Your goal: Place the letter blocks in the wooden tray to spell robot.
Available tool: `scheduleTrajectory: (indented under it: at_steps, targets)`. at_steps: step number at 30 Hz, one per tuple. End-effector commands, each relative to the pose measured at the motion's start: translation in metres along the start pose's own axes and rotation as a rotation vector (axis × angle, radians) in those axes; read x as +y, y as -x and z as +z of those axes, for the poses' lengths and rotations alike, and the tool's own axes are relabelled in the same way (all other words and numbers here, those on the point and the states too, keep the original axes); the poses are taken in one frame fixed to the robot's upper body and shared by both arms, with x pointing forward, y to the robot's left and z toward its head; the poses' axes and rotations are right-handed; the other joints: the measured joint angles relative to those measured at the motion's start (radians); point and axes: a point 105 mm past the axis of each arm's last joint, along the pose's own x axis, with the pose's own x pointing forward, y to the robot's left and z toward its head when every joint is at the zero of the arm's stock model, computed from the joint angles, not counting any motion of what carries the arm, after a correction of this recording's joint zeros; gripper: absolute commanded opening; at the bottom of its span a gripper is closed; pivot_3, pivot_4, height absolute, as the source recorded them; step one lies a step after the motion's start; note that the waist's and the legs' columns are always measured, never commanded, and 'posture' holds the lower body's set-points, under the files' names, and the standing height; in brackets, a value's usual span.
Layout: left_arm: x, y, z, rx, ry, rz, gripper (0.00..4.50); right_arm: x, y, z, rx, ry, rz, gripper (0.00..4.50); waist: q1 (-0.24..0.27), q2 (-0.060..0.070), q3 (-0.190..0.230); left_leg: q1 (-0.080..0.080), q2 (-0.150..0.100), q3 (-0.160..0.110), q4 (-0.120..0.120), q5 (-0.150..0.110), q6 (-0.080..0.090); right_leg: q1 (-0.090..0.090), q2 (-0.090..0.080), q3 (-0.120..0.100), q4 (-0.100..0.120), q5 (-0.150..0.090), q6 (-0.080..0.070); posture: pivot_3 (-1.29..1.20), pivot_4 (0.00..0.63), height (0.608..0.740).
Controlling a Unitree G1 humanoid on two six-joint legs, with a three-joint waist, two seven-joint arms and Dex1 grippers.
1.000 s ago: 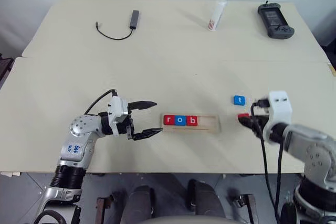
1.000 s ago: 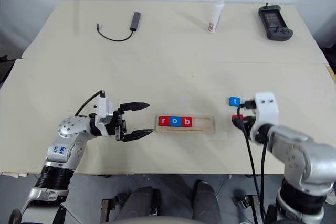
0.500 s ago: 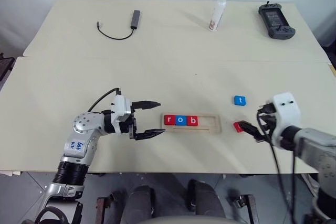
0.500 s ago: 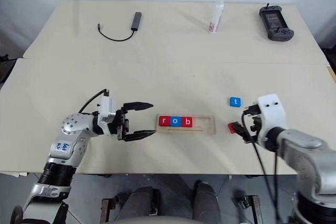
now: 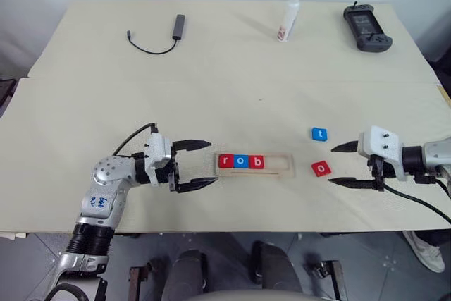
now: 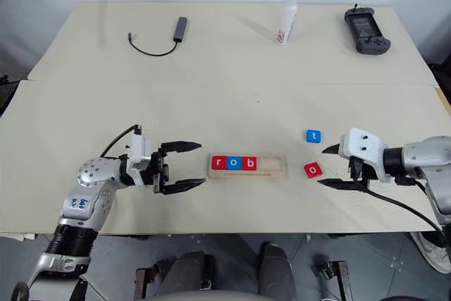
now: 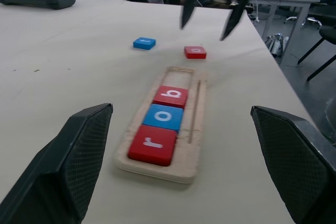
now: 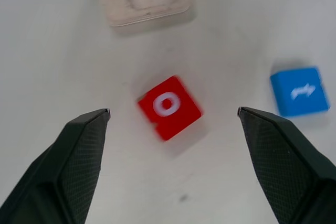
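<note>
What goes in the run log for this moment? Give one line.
tray: r, o, b placed | red o, blue t: on table | right gripper: open beside o | left gripper: open

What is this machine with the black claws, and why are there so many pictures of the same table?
It is a robot with two arms. Each arm ends in an end effector with two black fingers for picking things up. Two pictures come from cameras in the robot's head, looking down at the table. The other two come from little cameras on its wrists, so you look along the fingers.

The robot is spelling "robot" with letter blocks. The tray already holds r, o and b. A red o and a blue t lie on the table beside it.

The left end effector is open and holds nothing. The right end effector is open too, with the red o lying in front of it.

At the far edge lie a cable, a small bottle and a black controller.
</note>
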Motion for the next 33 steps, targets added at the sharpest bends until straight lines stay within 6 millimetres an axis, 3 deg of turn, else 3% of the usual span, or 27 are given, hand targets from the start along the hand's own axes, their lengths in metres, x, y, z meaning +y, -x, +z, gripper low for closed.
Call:
scheduleTrajectory:
  at_steps: [1,3,6,12,16,20,24,33]
  targets:
    - [-0.007,0.000,0.009,-0.016,-0.037,-0.013,4.50,0.001,-0.007,-0.006,0.005,0.050,0.060,4.08,0.009,0.000,0.000,0.000,0.000,-0.001,0.000,0.000,0.000,0.000,0.000,-0.001,0.000,0.000,0.000,0.00,0.150,0.740]
    - [-0.008,0.001,0.010,-0.011,-0.041,-0.007,4.50,0.001,-0.011,-0.008,-0.004,0.041,0.081,4.08,0.010,0.000,0.000,-0.001,0.000,-0.001,0.001,0.000,0.000,0.000,0.000,-0.001,0.000,0.000,0.000,0.00,0.150,0.740]
    - [-0.008,0.004,0.011,-0.006,-0.046,0.014,4.50,0.004,-0.013,-0.014,0.021,0.036,0.137,3.48,0.011,0.000,0.000,-0.001,0.000,-0.001,0.002,0.000,0.000,0.001,0.000,-0.001,0.000,0.000,0.000,0.00,0.150,0.740]
    - [-0.009,0.008,0.011,0.005,-0.046,0.032,4.50,-0.004,-0.017,-0.008,-0.009,0.065,0.129,1.47,0.004,0.000,0.000,0.000,0.000,-0.001,0.002,0.000,0.000,0.002,0.000,-0.001,0.000,0.000,0.000,0.00,0.150,0.740]
    - [-0.008,0.008,0.012,0.006,-0.049,0.039,4.50,-0.014,-0.017,0.025,-0.123,0.054,0.098,1.45,0.003,0.000,0.000,0.000,0.000,-0.001,0.002,0.000,0.000,0.002,0.000,-0.002,0.000,0.000,0.000,0.00,0.150,0.740]
    - [-0.006,0.008,0.013,0.007,-0.051,0.044,4.50,-0.004,-0.020,0.053,-0.147,0.055,0.166,1.45,0.003,0.001,0.000,0.000,0.001,-0.003,0.002,0.000,0.000,0.002,0.000,-0.002,0.000,0.000,0.000,0.00,0.150,0.740]
    - [-0.006,0.007,0.013,0.003,-0.048,0.050,4.50,0.001,-0.038,0.074,-0.157,0.002,0.175,1.45,0.006,0.001,0.000,-0.001,0.001,-0.003,0.003,0.000,0.000,0.002,0.000,-0.002,0.000,0.000,0.000,0.00,0.150,0.740]
    - [-0.008,0.007,0.013,-0.002,-0.037,0.077,4.50,0.005,-0.070,0.075,-0.112,0.029,0.159,1.45,0.005,0.001,0.000,-0.001,0.000,-0.003,0.003,0.000,0.000,0.002,0.000,-0.002,0.000,0.000,-0.001,0.00,0.150,0.740]
